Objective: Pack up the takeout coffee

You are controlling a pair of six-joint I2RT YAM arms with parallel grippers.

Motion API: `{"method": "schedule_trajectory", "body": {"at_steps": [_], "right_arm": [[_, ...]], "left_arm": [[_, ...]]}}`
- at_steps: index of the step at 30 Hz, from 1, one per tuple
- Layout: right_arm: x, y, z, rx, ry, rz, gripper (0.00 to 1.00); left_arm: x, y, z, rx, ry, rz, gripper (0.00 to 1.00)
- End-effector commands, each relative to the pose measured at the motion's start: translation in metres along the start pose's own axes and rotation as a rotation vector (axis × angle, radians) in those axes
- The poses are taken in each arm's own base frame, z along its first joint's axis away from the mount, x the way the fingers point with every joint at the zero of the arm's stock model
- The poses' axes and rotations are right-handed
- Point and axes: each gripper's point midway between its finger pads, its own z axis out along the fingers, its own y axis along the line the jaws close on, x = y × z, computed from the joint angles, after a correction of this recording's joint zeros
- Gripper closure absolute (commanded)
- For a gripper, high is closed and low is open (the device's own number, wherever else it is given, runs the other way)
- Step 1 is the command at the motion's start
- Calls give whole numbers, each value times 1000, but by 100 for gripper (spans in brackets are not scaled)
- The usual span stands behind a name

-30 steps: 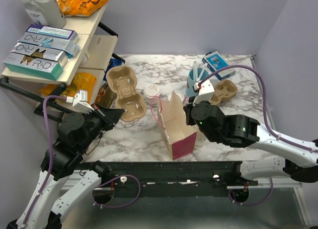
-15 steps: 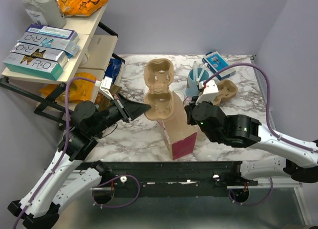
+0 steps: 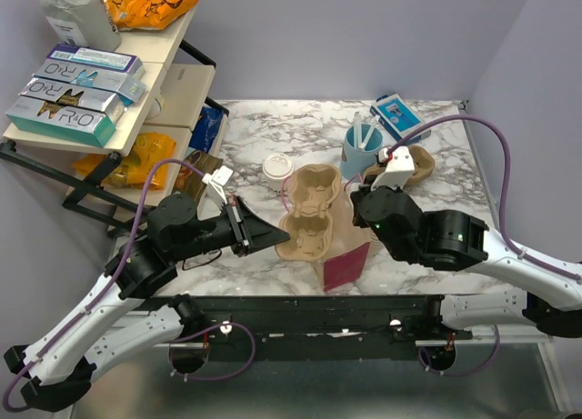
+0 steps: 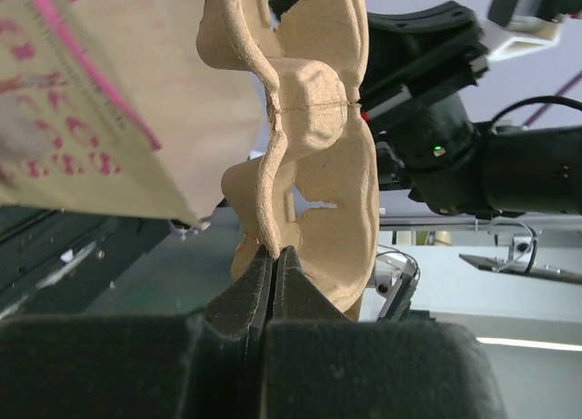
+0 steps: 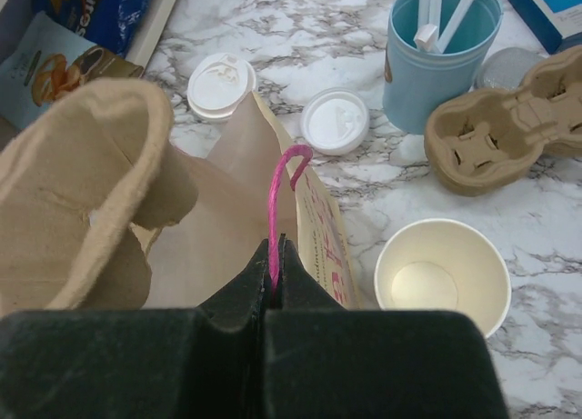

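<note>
Now L fingers [image 4: 238, 301] clamp carrier [image 4: 318, 119] (R fingers [image 5: 244, 294] pinch bag handle [image 5: 273, 219]).

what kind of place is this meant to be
Probably a mock coffee-shop takeout counter set up for robots: a lidded takeout coffee on a marble-look table, a pulp cup carrier, a paper bag, and a shelf of snack packs beside it.

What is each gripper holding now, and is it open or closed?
Left gripper: closed on the edge of the cardboard cup carrier.
Right gripper: closed on the pink handle of the paper bag.
</note>
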Motion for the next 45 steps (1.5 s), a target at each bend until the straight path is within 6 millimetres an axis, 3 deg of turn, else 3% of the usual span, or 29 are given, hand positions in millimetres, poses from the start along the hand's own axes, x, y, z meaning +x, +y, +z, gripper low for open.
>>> {"method": "schedule_trajectory", "body": {"at_steps": [1, 7, 17, 20, 24, 29, 38, 41, 45], "right_arm": [[-4, -13, 1, 64, -22, 29, 99], [2, -9, 4, 61, -4, 29, 99], [9, -6, 8, 66, 8, 26, 99], [7, -4, 8, 60, 8, 28, 99], [4, -5, 6, 60, -1, 45, 99], [0, -6, 5, 62, -13, 67, 99], [5, -2, 7, 58, 2, 86, 99], [5, -2, 6, 50, 2, 98, 99], [6, -3, 6, 51, 0, 105, 99]], "left_arm": [[8, 19, -11, -97, 1, -133, 100], [18, 31, 6, -173, 90, -165, 100], [21, 20, 28, -219, 131, -196, 100], [23, 9, 32, -216, 154, -200, 100], [7, -13, 25, -199, 63, -221, 100], [7, -10, 25, -235, 46, -277, 100], [24, -13, 45, -277, 115, -287, 100], [18, -8, 42, -317, 62, -290, 100], [2, -2, 16, -387, -55, -304, 100]]}}
